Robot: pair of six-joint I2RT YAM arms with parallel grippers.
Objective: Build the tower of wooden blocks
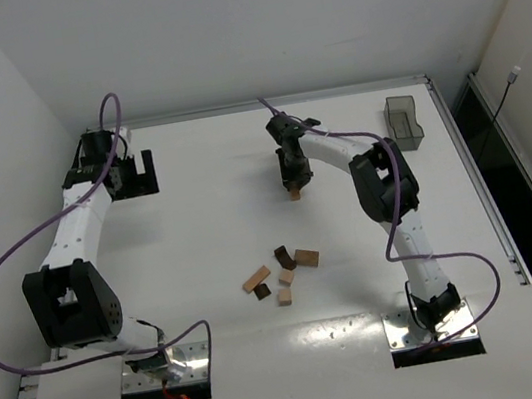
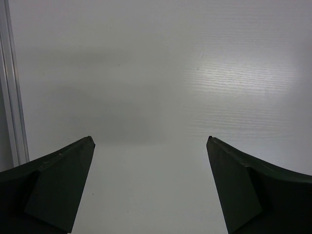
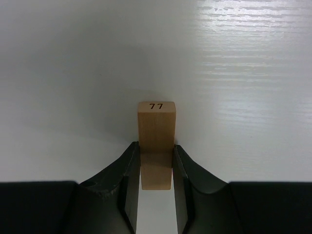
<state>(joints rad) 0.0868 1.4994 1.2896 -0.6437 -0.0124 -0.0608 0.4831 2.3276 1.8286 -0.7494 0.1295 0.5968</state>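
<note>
Toward the middle of the tabletop's (image 1: 215, 197) far edge, the right gripper (image 3: 156, 152) pinches a tan block (image 3: 156, 124) by one end, so it may topple on release; the left gripper (image 2: 151, 146) gapes empty.

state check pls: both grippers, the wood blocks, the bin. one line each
left gripper: open, holding nothing.
right gripper: shut on light tan wooden bar marked 77.
light tan wooden bar marked 77: clamped between the fingers, apart from the other blocks.
loose small wooden blocks, tan and dark brown: scattered mid-table, none stacked.
translucent grey plastic bin: upright, far right, nothing visible inside.
</note>
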